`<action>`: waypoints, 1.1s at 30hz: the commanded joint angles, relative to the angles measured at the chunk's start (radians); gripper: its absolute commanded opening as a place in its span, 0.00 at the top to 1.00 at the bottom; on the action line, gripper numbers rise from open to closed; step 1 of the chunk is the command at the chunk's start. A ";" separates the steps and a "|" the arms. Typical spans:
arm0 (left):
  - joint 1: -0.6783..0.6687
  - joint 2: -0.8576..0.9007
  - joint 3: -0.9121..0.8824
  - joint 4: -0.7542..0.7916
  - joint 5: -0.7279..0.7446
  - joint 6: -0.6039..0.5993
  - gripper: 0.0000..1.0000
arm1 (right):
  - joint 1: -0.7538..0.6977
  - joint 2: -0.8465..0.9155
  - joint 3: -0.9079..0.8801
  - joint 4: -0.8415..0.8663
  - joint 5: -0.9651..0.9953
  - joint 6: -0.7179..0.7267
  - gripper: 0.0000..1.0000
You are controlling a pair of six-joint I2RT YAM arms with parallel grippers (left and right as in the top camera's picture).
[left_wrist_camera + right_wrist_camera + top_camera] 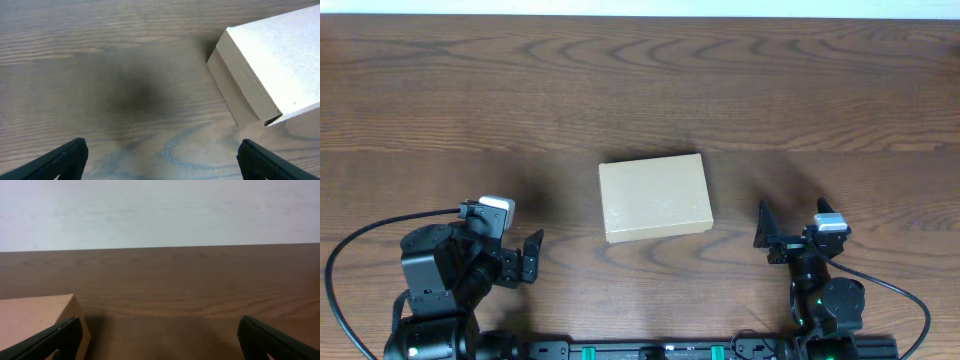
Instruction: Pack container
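The container (pixel 654 196) is a tan cardboard box with its flap lid shut, lying flat in the middle of the wooden table. It also shows in the left wrist view (pixel 272 67) at the upper right and in the right wrist view (pixel 35 322) at the lower left. My left gripper (pixel 525 258) is open and empty, raised at the front left, apart from the box; its fingers frame bare wood (pixel 160 159). My right gripper (pixel 772 237) is open and empty, right of the box (pixel 160 339).
The wooden table (pixel 640 90) stretches bare behind the box. A pale wall (pixel 160 210) stands beyond the table's far edge. Black cables loop beside both arm bases at the front edge.
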State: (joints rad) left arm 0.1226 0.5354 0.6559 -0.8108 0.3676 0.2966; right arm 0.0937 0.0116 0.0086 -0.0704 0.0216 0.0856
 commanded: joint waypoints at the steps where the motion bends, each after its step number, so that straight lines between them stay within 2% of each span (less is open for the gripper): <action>1: 0.002 -0.006 -0.004 -0.002 0.011 0.014 0.05 | -0.008 -0.006 -0.003 -0.004 -0.003 -0.016 0.01; 23: 0.001 -0.027 -0.005 0.009 -0.005 0.019 0.05 | -0.008 -0.006 -0.003 -0.004 -0.003 -0.016 0.01; 26: -0.003 -0.071 -0.034 0.103 0.001 0.018 0.05 | -0.008 -0.006 -0.003 -0.004 -0.003 -0.016 0.01; 33: -0.050 -0.259 -0.209 0.497 -0.047 0.018 0.05 | -0.008 -0.006 -0.003 -0.004 -0.003 -0.016 0.01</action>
State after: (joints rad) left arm 0.0914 0.3401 0.5117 -0.3840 0.3576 0.2970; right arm 0.0937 0.0116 0.0086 -0.0704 0.0216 0.0856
